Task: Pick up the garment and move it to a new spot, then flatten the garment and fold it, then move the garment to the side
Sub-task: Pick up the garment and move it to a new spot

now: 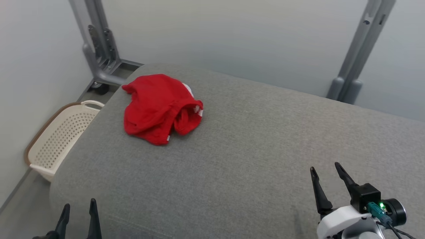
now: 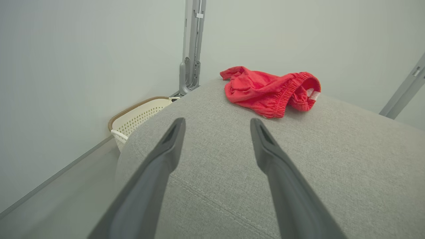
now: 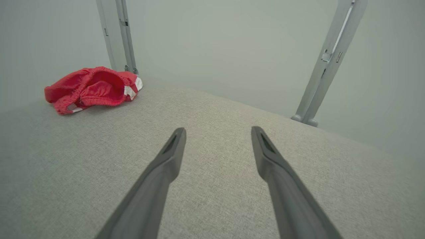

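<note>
red garment (image 1: 161,108) sits bunched on the grey cushion (image 1: 239,159), at the corner just past the basket (image 1: 56,139). left jaws, on the basket side, spread wide and empty, garment ahead, slightly right, its length lying crosswise to them. right jaws, well away from the basket, equally wide, empty. left looks nearer. pale walls (image 1: 232,33), grey posts (image 1: 99,49) behind.

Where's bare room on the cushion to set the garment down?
Bare: the whole middle and right of the cushion, from the garment across to the right claw, plus the near strip between the left claw and right claw. Crowded: only the far-left corner, where the garment lies, basket just off that edge.
</note>
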Robot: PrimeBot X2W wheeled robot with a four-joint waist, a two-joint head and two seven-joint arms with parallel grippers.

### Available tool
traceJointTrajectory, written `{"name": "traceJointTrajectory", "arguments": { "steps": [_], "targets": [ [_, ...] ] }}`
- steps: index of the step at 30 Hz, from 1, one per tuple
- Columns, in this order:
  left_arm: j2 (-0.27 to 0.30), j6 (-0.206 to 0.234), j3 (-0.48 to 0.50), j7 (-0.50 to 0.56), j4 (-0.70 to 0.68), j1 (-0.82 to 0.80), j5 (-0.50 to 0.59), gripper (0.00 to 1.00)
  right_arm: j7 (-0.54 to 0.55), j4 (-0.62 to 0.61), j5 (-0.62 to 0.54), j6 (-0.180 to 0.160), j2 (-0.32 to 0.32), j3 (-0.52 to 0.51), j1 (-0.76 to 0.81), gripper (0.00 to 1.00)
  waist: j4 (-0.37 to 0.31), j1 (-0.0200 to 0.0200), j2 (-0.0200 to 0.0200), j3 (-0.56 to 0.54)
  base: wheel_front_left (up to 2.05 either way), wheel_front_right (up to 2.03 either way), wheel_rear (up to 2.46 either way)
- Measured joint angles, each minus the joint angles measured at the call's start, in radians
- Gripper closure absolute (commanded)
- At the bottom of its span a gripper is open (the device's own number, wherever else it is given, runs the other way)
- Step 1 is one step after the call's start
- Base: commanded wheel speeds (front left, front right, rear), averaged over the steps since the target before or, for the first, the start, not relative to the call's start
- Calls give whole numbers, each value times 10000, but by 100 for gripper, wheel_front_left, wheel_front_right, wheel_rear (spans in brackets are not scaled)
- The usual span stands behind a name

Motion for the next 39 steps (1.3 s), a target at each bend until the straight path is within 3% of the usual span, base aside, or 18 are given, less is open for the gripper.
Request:
{"name": "traceJointTrajectory", "arguments": {
  "steps": [9,24,33,37,39],
  "targets": [
    [-353,54,504,0,-708,367,4,0,-2,401,73,0,4,535,-641,0,931,0,0,271,0,0,0],
    [-418,29,272,186,-447,223,-132,0,0,236,128,0,-25,123,-376,0,1002,0,0,373,0,0,0],
    [-454,184,-144,2863,-98,-2703,-1728,0,-2,-715,-63,0,-234,-531,-306,0,1142,0,0,861,0,0,0],
    [-522,272,-476,4288,872,-4767,-2207,0,-2,-1026,-115,0,-577,-546,-781,0,1149,1,0,1435,0,0,0],
    [-550,259,-541,5172,1438,-5792,-2951,0,-2,-1116,-140,0,-748,-487,-1004,0,1103,1,0,1778,0,0,0]
  ]
}}
